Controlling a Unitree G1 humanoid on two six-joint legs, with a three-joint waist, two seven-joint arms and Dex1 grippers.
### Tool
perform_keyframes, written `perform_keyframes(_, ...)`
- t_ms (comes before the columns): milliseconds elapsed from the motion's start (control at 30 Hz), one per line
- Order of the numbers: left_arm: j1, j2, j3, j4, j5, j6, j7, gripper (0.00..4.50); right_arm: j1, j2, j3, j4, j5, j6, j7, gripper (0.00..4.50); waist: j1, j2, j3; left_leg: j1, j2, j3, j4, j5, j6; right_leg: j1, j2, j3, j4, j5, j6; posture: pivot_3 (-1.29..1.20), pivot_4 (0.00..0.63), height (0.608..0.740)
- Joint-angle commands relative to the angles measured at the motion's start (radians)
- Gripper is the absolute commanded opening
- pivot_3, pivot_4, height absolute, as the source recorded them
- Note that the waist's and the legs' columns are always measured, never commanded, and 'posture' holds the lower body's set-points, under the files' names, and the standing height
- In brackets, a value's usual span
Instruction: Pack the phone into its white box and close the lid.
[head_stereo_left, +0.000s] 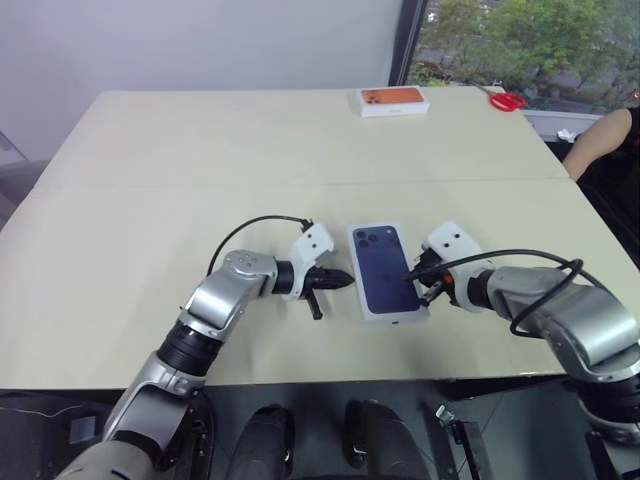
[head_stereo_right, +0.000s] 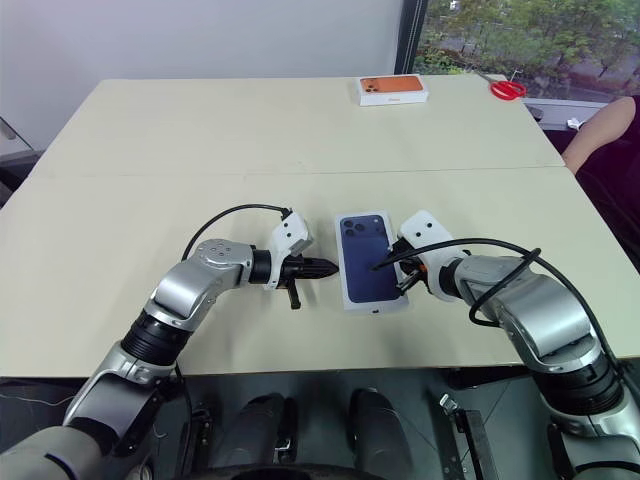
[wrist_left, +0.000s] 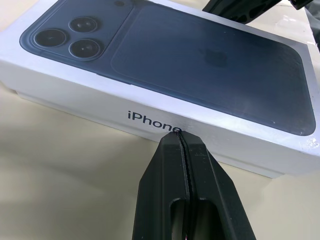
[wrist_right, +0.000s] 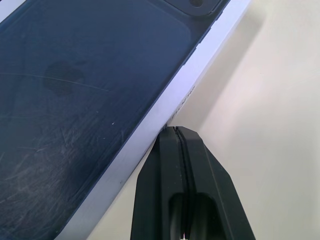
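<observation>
The lid (head_stereo_left: 385, 270), white with a dark blue phone picture on its face, lies flat on the table near the front edge and covers the white box. A thin white strip of the box (wrist_left: 262, 171) shows under the lid's side wall. The phone is hidden. My left gripper (head_stereo_left: 349, 280) is shut and empty, its tip touching the lid's left side wall by the printed lettering (wrist_left: 152, 120). On the opposite long side, my right gripper (head_stereo_left: 409, 274) is also shut and empty, its tip (wrist_right: 175, 130) against the lid's wall.
A white box printed with an orange phone (head_stereo_left: 393, 100) sits at the far edge of the beige table (head_stereo_left: 200, 170). Red scissors (head_stereo_left: 507, 101) lie to its right. A person's arm (head_stereo_left: 600, 140) rests at the table's far right corner.
</observation>
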Motion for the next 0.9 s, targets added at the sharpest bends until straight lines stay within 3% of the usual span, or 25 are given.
perform_keyframes(33, -0.012, 0.012, 0.032, -0.024, -0.029, -0.014, -0.017, 0.00, 0.008, -0.029, -0.030, -0.024, -0.003, -0.027, 0.029, 0.02, 0.000, 0.000, 0.000, 0.000, 0.000, 0.000, 0.000, 0.000, 0.000, 0.000, 0.000, 0.000, 0.000, 0.000, 0.000, 0.00, 0.150, 0.740)
perform_keyframes(200, -0.028, 0.047, 0.095, -0.028, -0.073, -0.006, -0.032, 0.00, 0.079, -0.149, -0.129, -0.039, -0.010, -0.101, 0.107, 0.02, 0.001, 0.000, 0.000, 0.000, 0.000, 0.000, 0.000, 0.000, 0.000, 0.000, 0.000, 0.000, 0.000, 0.000, 0.000, 0.00, 0.150, 0.740)
perform_keyframes(333, -0.099, -0.007, 0.134, 0.009, -0.090, 0.002, 0.018, 0.00, 0.146, -0.216, -0.200, -0.073, 0.001, -0.191, 0.183, 0.02, 0.005, 0.000, 0.000, 0.000, 0.000, 0.000, 0.000, 0.000, 0.000, 0.001, 0.000, 0.000, 0.000, 0.000, 0.000, 0.00, 0.150, 0.740)
perform_keyframes(467, -0.184, -0.087, 0.117, 0.093, -0.048, -0.007, 0.093, 0.00, 0.194, -0.209, -0.243, -0.145, 0.051, -0.243, 0.249, 0.02, 0.003, 0.000, 0.000, 0.000, -0.001, 0.000, 0.001, 0.000, 0.000, 0.002, 0.000, 0.000, -0.001, 0.000, 0.001, 0.00, 0.150, 0.740)
perform_keyframes(633, -0.293, -0.163, 0.046, 0.326, 0.053, 0.025, 0.182, 0.00, 0.201, -0.130, -0.124, -0.237, 0.099, -0.180, 0.213, 0.02, -0.001, 0.000, 0.000, 0.003, -0.002, 0.000, 0.001, 0.000, 0.000, 0.004, 0.001, 0.000, 0.000, 0.001, 0.001, 0.00, 0.150, 0.740)
perform_keyframes(900, -0.290, -0.145, -0.040, 0.353, 0.096, 0.077, 0.123, 0.00, 0.192, -0.068, -0.009, -0.204, 0.066, -0.050, 0.105, 0.02, 0.001, -0.001, 0.000, 0.008, 0.000, -0.001, 0.000, 0.000, 0.000, 0.009, 0.001, 0.000, -0.001, 0.000, 0.001, 0.00, 0.150, 0.740)
